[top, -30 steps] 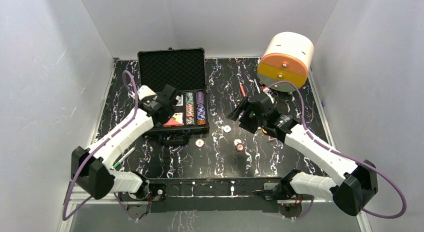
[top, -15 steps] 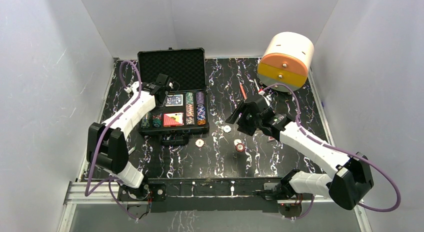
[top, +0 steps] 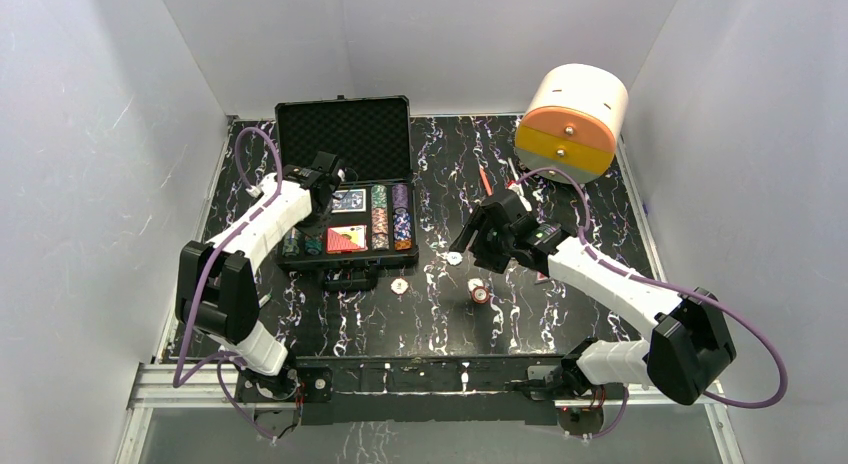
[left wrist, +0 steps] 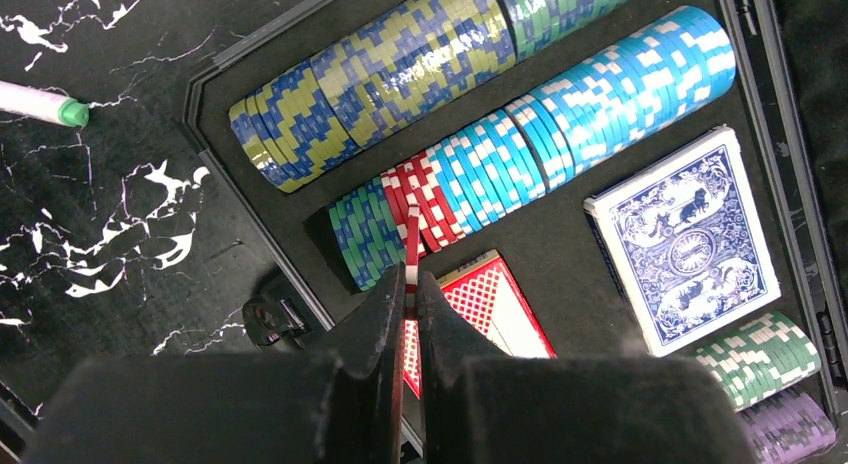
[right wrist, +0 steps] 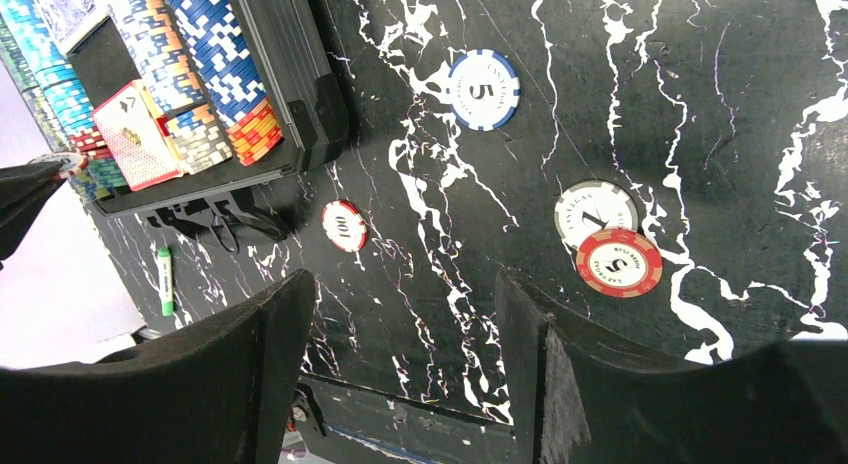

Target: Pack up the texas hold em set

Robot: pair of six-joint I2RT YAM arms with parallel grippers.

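The black case [top: 343,132] lies open at the back left, its tray holding rows of striped chips [left wrist: 560,124], a blue deck [left wrist: 690,239] and a red deck [left wrist: 495,304]. My left gripper [left wrist: 408,284] hangs over the tray's left part, shut on a red-and-white chip [left wrist: 411,249] held edge-on just above the red chips in the row. My right gripper [right wrist: 400,294] is open over bare table. Loose on the table are a blue 5 chip [right wrist: 484,89], a red-and-white 100 chip [right wrist: 345,225], and a red 5 chip [right wrist: 619,262] overlapping a white round button [right wrist: 595,206].
A big white-and-orange cylinder [top: 573,119] stands at the back right, with thin pens [top: 485,181] in front of it. A green-capped marker [right wrist: 164,279] lies left of the case's handle [top: 350,279]. White walls close in three sides.
The left arm has folded back and carried its chip from over the red deck toward the tray's far left. The right gripper has sunk a little lower.
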